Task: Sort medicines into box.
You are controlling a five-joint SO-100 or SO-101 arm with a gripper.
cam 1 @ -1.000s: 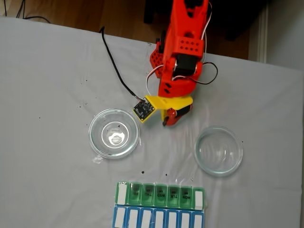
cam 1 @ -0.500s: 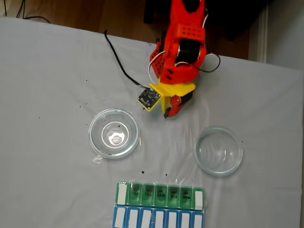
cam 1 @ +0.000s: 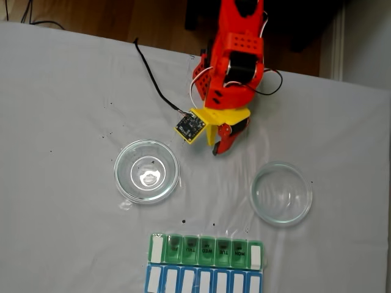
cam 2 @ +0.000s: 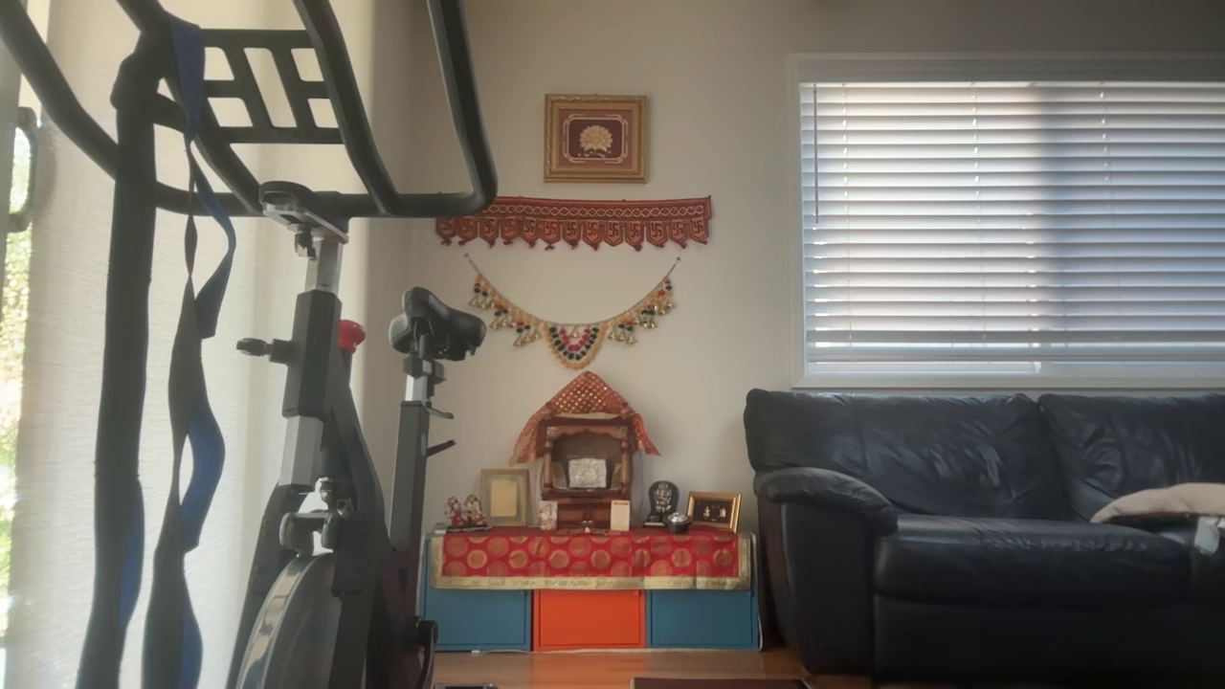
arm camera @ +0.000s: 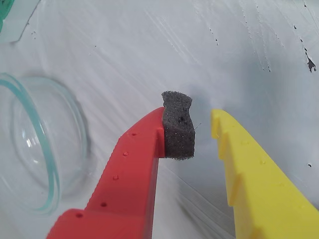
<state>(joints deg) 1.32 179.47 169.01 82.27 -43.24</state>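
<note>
In the fixed view my red arm reaches in from the far edge, and my gripper [cam 1: 215, 148] hangs over bare white cloth between two glass dishes. In the wrist view the gripper [arm camera: 202, 117] is open by a narrow gap, with a grey foam pad [arm camera: 178, 124] on the red finger facing the yellow finger [arm camera: 239, 164] and nothing between them. The box [cam 1: 206, 250] lies at the near edge, its green day-lettered lids down, well short of the gripper. The medicines are out of view.
An empty glass dish [cam 1: 146, 171] sits left of the gripper and another [cam 1: 281, 193] to its lower right; one dish rim [arm camera: 52, 174] shows in the wrist view. A blue-lidded row [cam 1: 203, 282] lies against the box. A black cable [cam 1: 149, 85] trails across the cloth.
The gripper has drawn back a little toward the arm's base, away from the dishes and box. Over the last half second it has barely moved.
</note>
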